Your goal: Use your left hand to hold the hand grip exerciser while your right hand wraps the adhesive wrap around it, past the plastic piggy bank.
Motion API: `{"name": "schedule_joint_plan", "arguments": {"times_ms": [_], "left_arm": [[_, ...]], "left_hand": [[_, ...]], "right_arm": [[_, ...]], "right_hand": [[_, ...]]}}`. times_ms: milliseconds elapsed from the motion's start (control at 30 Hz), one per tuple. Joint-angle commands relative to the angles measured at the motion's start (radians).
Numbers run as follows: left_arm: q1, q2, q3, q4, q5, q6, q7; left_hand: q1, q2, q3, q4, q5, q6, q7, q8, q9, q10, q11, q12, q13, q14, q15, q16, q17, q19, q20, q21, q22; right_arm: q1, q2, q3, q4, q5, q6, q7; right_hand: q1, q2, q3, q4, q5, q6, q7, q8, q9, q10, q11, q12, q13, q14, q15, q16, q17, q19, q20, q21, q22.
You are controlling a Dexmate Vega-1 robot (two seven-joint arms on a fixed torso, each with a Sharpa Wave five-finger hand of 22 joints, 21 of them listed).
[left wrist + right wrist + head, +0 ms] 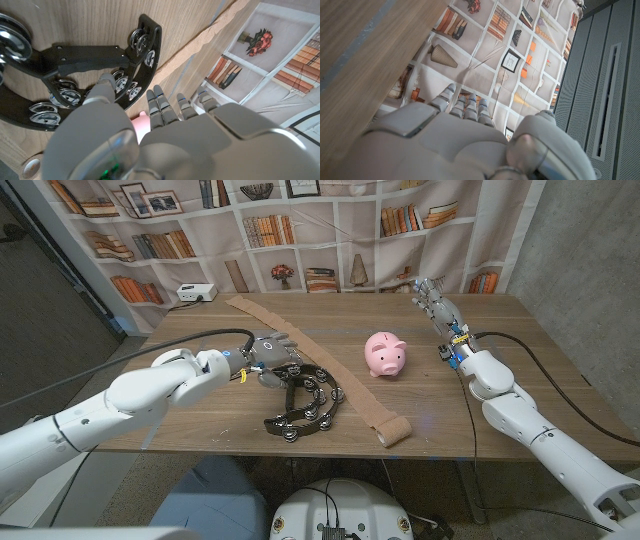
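A black half-moon tambourine with metal jingles lies on the table's front middle; I see no hand grip exerciser. My left hand is at its far end with fingers spread and holds nothing; whether it touches is unclear. A tan adhesive wrap strip runs from the back left to its roll at the front edge. The pink piggy bank stands right of the strip. My right hand is raised over the back right, fingers extended and empty. The left wrist view shows the left hand, the tambourine and the strip.
A small white device sits at the table's back left edge. Black cables trail along both arms over the wooden table. A bookshelf backdrop hangs behind. The right wrist view shows the right hand beside the table surface.
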Motion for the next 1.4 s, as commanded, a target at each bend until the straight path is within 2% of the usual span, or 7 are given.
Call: {"name": "schedule_joint_plan", "arguments": {"times_ms": [33,733,1400], "left_arm": [[-0.025,-0.047,0.045,0.011,0.045,0.027,-0.036],[-0.085,-0.109,0.117,0.053,0.081,0.025,-0.093],[-0.075,-0.131,0.137,0.072,0.082,0.058,-0.078]], "left_hand": [[0.004,0.009,-0.003,0.001,0.007,0.008,0.003,0.007,0.003,0.008,0.002,0.002,0.004,0.003,0.002,0.007,0.000,0.005,0.008,0.001,0.003],[-0.011,0.011,-0.015,0.008,0.007,0.013,0.011,0.006,0.003,0.016,0.000,0.000,0.007,0.003,0.005,0.007,-0.001,-0.004,0.016,-0.003,0.003],[-0.033,0.007,-0.030,0.014,0.007,0.044,0.026,0.009,-0.002,0.045,0.008,0.007,0.009,0.016,0.010,0.010,-0.003,-0.010,0.021,-0.004,0.004]], "right_arm": [[-0.005,-0.007,0.002,-0.007,-0.008,0.001,-0.004],[0.005,-0.010,-0.001,0.003,-0.003,-0.004,0.012],[0.032,-0.005,-0.014,0.023,-0.002,-0.016,0.031]], "right_hand": [[0.005,-0.001,-0.001,-0.006,-0.002,0.008,-0.005,0.004,0.003,0.010,0.001,0.005,0.004,0.003,-0.005,0.003,0.000,0.003,0.009,0.004,0.005],[0.005,-0.001,0.000,-0.007,-0.003,0.011,-0.006,0.004,0.003,0.010,0.001,0.004,0.004,0.003,-0.007,0.001,0.000,0.002,0.009,0.003,0.005],[0.003,0.000,0.000,-0.007,-0.003,0.011,-0.006,0.003,0.003,0.011,-0.002,0.003,0.004,0.002,-0.007,0.000,0.000,0.002,0.008,0.003,0.005]]}}
